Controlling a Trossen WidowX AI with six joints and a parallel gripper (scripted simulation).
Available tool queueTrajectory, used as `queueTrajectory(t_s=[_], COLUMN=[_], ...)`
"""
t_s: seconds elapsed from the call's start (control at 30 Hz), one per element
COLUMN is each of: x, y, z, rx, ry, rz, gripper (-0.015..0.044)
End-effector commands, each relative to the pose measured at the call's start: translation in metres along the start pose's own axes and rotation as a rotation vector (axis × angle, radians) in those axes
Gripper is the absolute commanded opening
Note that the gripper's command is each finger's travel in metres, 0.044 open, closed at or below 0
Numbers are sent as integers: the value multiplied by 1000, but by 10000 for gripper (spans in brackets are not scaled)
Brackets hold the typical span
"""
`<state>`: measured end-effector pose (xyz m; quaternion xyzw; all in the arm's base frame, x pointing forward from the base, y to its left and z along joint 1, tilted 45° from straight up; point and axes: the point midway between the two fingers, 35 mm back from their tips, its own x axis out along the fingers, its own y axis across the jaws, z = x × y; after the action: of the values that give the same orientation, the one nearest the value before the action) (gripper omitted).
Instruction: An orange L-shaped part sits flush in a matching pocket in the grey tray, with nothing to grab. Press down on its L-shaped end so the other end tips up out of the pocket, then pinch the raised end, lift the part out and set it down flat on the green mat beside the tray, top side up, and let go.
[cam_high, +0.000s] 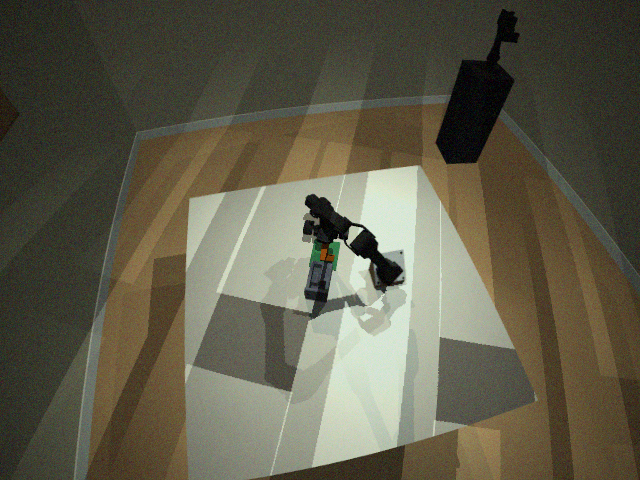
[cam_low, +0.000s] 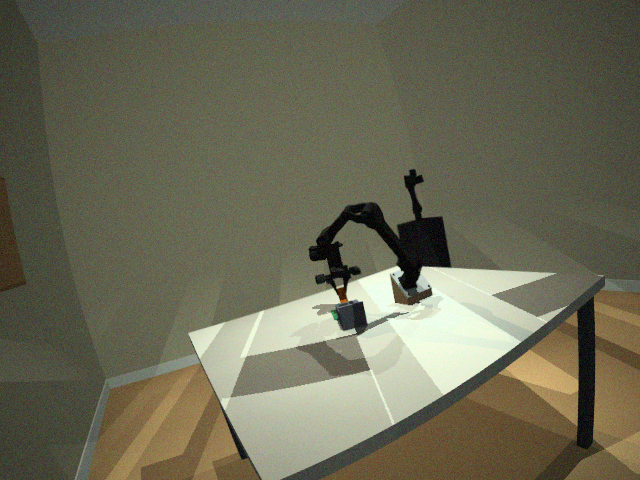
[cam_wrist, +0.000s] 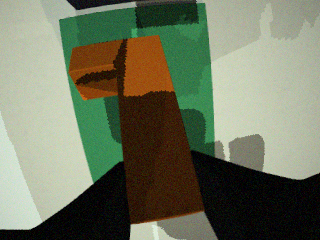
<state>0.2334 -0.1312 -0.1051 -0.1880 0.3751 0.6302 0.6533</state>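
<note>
My gripper (cam_high: 325, 243) (cam_low: 338, 285) (cam_wrist: 157, 164) is shut on the straight end of the orange L-shaped part (cam_high: 325, 253) (cam_low: 342, 295) (cam_wrist: 140, 87). The part hangs from the fingers with its L-shaped end down, above the green mat (cam_high: 334, 257) (cam_low: 333, 314) (cam_wrist: 87, 134). It is clear of the mat's surface. The grey tray (cam_high: 316, 281) (cam_low: 351, 315) stands right beside the mat, and its pocket looks empty in the top view. In the wrist view the fingers show as dark shapes on both sides of the part's shaded shaft.
The arm's base (cam_high: 388, 268) (cam_low: 409, 291) is mounted on the white table (cam_high: 361, 361) (cam_low: 330, 392) to the right of the tray. A tall black box with a camera stand (cam_high: 473, 111) (cam_low: 423, 240) is behind the table.
</note>
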Motion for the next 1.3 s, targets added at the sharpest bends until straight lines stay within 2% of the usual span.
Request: queueTrajectory(t_s=[0.0, 0.03, 0.37, 0.53, 0.63, 0.7, 1.27], x=[1, 0, -2, -44, -78, -87, -83], y=[1, 0, 0, -3, 0, 1, -1], z=[1, 0, 0, -2, -1, 0, -1], rx=[5, 0, 0, 3, 6, 6, 9], ry=[-5, 0, 0, 0, -2, -3, 0], rz=[-1, 0, 0, 0, 0, 0, -15], gripper=[0, 0, 263, 394, 400, 400, 400])
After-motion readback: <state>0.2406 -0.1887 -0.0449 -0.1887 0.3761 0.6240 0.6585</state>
